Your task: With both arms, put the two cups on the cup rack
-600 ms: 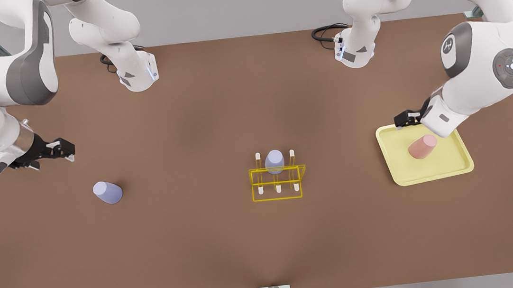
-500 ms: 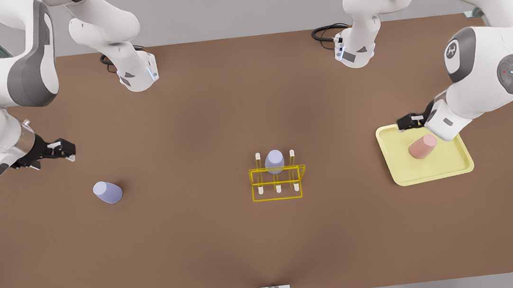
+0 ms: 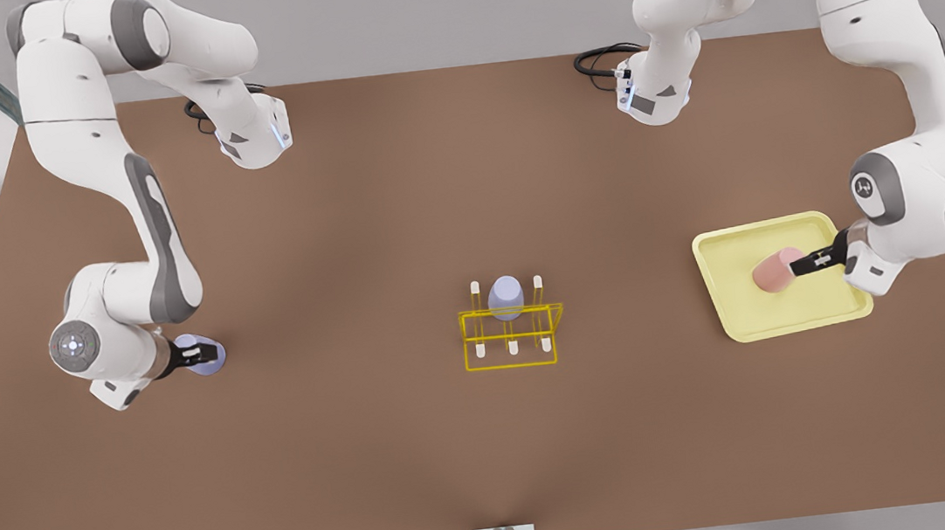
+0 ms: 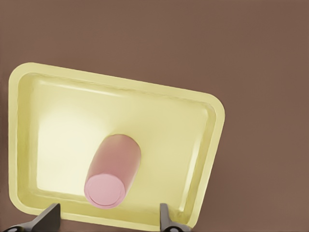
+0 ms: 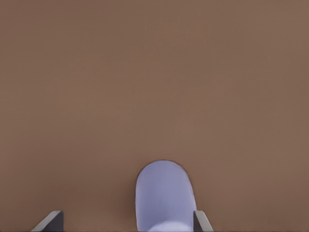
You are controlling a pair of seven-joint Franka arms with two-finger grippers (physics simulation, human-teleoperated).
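A salmon pink cup stands upside down in the pale-yellow tray at the front view's right. My left gripper stands open right at its end. The left wrist view shows the pink cup just ahead of the two spread fingertips. At the front view's left a pale lavender cup stands on the table, with my right gripper open at it. In the right wrist view this lavender cup sits between the fingertips. The yellow cup rack stands mid-table.
Another lavender cup sits upside down on a back peg of the rack. Both arm bases stand at the table's far edge. Bare brown tabletop stretches in front of the rack.
Both arms have swung down and forward. The left gripper went from the tray's far corner to the pink cup's end. The right gripper dropped to the lavender cup on the table.
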